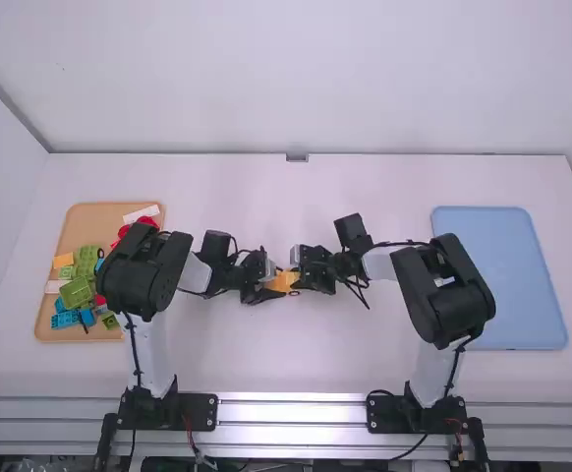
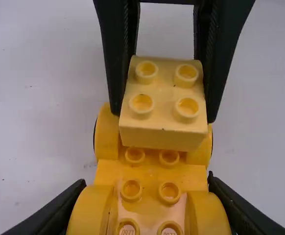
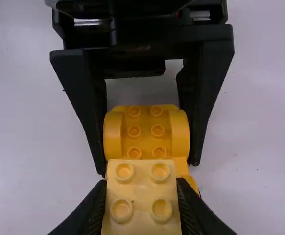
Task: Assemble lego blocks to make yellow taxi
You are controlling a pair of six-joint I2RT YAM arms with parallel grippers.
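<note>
Yellow car base [image 2: 150,171]: mid-table, between the two grippers; we hold it from its 9 o'clock side, as seen from above.
Left gripper [image 3: 147,164]: closed down to the base's width, its fingers on either flank of the base.
Pale yellow block [image 2: 163,85]: four studs up, over the base's 3 o'clock end; whether it is seated we cannot tell.
Right gripper [image 2: 163,113]: closed to the block's width, one finger on each side, coming in from 3 o'clock.
Step in hand: by our judgement, fitting the block to the base, with the build only partly made.
Handling: we do best to square the block to the base's stud rows, then press straight down while the left grip braces the base.
Risk: if we push askew, the base may pitch or the block may catch on one stud row only.
Wooden tray [image 1: 97,222]: at 9 o'clock on the table [image 1: 296,369], holding coloured blocks [image 1: 75,293].
Blue tray [image 1: 502,275]: at 3 o'clock.
</note>
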